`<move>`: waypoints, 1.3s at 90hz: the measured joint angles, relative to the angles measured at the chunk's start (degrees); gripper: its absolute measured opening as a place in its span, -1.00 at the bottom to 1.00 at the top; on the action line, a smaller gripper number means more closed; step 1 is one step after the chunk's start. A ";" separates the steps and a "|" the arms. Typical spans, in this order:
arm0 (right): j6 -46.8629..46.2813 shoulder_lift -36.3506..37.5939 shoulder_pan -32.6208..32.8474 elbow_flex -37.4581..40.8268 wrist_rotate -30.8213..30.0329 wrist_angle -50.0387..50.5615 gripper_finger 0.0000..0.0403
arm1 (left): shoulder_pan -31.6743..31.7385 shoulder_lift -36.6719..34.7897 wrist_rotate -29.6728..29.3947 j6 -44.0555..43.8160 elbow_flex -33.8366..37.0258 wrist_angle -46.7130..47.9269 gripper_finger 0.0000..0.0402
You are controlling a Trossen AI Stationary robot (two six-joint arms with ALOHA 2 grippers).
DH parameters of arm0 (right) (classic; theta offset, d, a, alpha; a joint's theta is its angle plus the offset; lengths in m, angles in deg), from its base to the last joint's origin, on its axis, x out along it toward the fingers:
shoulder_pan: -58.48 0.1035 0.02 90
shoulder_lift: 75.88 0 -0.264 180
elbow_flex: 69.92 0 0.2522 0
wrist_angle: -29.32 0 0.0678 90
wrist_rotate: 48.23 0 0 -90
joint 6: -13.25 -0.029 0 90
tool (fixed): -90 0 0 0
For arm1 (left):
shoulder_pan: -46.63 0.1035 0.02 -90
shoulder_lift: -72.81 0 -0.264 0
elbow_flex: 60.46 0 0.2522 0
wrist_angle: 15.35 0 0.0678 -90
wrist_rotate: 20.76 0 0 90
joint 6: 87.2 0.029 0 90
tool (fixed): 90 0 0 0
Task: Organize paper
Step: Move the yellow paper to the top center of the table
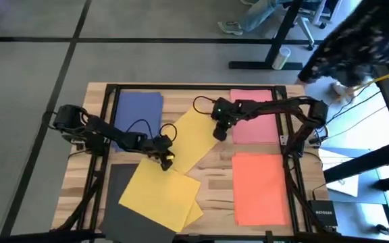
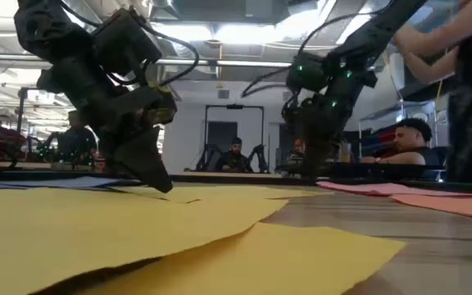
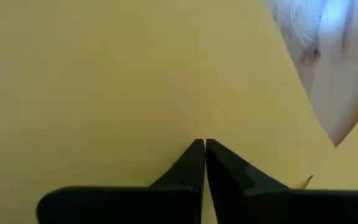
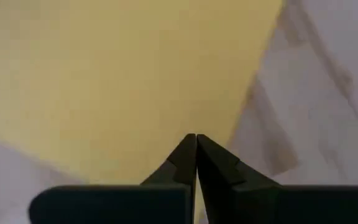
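Coloured paper sheets lie spread flat over the wooden bench (image 1: 211, 177): a navy sheet (image 1: 139, 108) at the far left, a tilted yellow sheet (image 1: 193, 138) in the middle, another yellow sheet (image 1: 159, 192) nearer the front with a further yellow edge poking out under it, a black sheet (image 1: 119, 202) at the front left partly under the yellow, a pink sheet (image 1: 254, 116) at the far right, and an orange sheet (image 1: 260, 187) in front of the pink. The left tool (image 1: 165, 160) is clenched, tips pressed on yellow paper where the two yellow sheets meet. The right tool (image 1: 219, 133) is clenched too, tip held in the air above the middle yellow sheet near its right edge, beside bare wood. People (image 2: 236, 154) are seated beyond the bench, and one stands close at the far right (image 2: 465, 90).
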 joint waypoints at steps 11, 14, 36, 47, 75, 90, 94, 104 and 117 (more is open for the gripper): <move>-0.52 0.80 3.30 -0.01 2.23 5.46 -1.00 | -0.02 0.00 0.00 0.00 -0.02 -0.03 -1.00; -0.53 0.76 4.11 0.03 2.19 6.37 -1.00 | 0.00 0.00 -0.02 0.00 -0.02 0.01 -1.00; -0.81 -2.64 5.71 1.77 0.35 2.17 -1.00 | -0.02 0.00 -0.04 -0.24 -0.02 -0.73 -1.00; -0.76 -4.37 5.03 1.68 0.93 1.35 -1.00 | 0.00 0.00 -0.05 -0.24 -0.02 -0.76 -1.00; -0.17 -5.02 1.07 1.75 2.87 -0.20 -1.00 | 0.00 -0.02 -0.07 -0.24 -0.04 -0.83 -1.00; 0.92 -5.17 -1.44 1.77 3.72 -1.48 -1.00 | 0.01 -0.02 -0.07 0.43 -0.67 -1.65 -1.00; 0.94 -5.17 -1.73 1.79 3.56 -1.99 -1.00 | -0.02 -0.02 -0.05 1.45 -1.46 -1.67 -1.00; 1.00 -5.10 -1.61 1.68 2.15 -2.98 -1.00 | 0.06 -0.20 -0.04 5.12 -4.26 -0.76 -1.00; 1.25 -4.14 -0.73 0.81 -0.44 -3.33 -1.00 | 1.41 -0.95 -0.08 10.12 -9.85 6.83 -1.00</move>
